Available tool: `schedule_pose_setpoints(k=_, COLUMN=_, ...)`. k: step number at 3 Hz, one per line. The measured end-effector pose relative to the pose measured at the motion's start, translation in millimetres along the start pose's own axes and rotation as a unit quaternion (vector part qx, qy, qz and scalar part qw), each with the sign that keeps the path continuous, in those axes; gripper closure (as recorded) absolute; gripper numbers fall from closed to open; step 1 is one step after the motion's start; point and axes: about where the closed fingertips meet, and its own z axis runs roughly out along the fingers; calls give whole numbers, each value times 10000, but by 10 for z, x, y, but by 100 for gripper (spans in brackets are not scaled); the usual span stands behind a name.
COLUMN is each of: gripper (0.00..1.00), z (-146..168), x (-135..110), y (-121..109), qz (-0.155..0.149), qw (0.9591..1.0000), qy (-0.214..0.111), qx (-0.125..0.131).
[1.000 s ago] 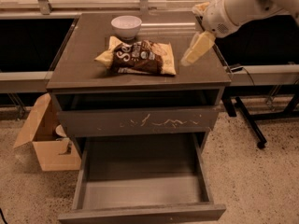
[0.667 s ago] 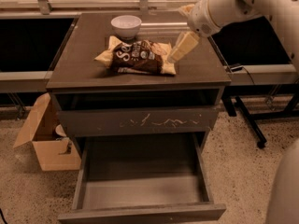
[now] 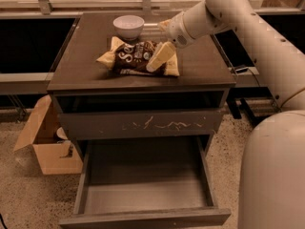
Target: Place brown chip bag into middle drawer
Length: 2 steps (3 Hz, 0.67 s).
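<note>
Dark cabinet top [image 3: 200, 66]: brown chip bag [image 3: 131, 56] light, crinkly, slippery; probably best pinched mid-bag; gripper [image 3: 155, 63] over its right half, jaws wide open.

The gripper [image 3: 160, 57] hangs over the right half of the brown chip bag [image 3: 133, 56] on the cabinet [image 3: 81, 66] and covers that part of it. The bag's white lettering is too small to read. The arm [image 3: 248, 18] runs out past the right edge (so does the rounded robot body [image 3: 276, 175]). The bottom edge clips the front of the middle drawer [image 3: 143, 197]. The cabinet hides the right end of the cardboard box [image 3: 47, 147], and a pale thing [image 3: 61, 133] inside the box cannot be made out.
</note>
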Motion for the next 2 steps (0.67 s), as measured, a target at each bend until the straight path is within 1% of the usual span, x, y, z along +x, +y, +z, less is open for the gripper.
schedule_pose_setpoints(k=1, gripper=19, z=239, x=-22, y=79, qz=157, qw=9996, qy=-103, qx=-210)
schedule_pose_setpoints(k=2, gripper=42, z=338, x=-58, y=134, qz=252, qw=9992, qy=-145, qx=-279)
